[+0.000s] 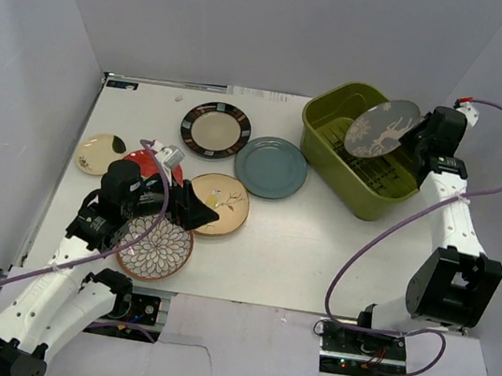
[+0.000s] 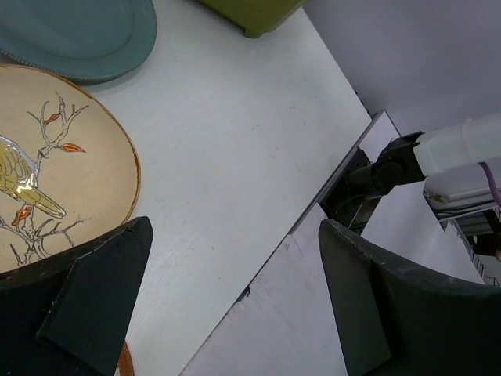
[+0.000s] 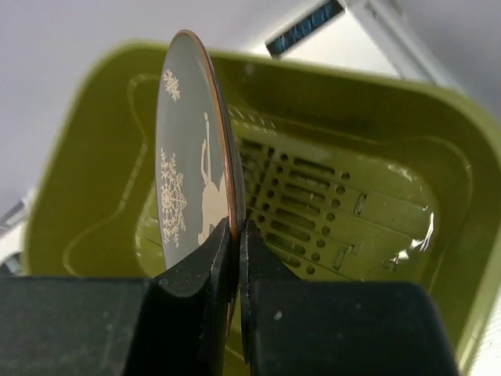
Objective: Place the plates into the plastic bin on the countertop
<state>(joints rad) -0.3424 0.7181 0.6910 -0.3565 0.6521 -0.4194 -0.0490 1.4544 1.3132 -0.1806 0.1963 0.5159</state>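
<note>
your right gripper (image 3: 237, 235) pinched the grey snowflake plate (image 3: 184, 157) edge-up, likely so it could slip into the plastic bin (image 3: 376, 125); your left gripper (image 2: 235, 235) hung wide, empty.

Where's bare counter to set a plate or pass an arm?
Free: the countertop stretch right of the teal plate and tan bird plate, near side of the bin. Crowded: left half, plates packed around the petal plate.

A: Where's the left gripper (image 1: 193, 210)?
B: Well left of the bin (image 1: 314, 143), raised, jaws spread wide and holding nothing.
A: And the right gripper (image 3: 237, 229)?
B: Above the bin, arm stretched forward, jaws pinched on an upright plate's (image 3: 182, 168) rim.
</note>
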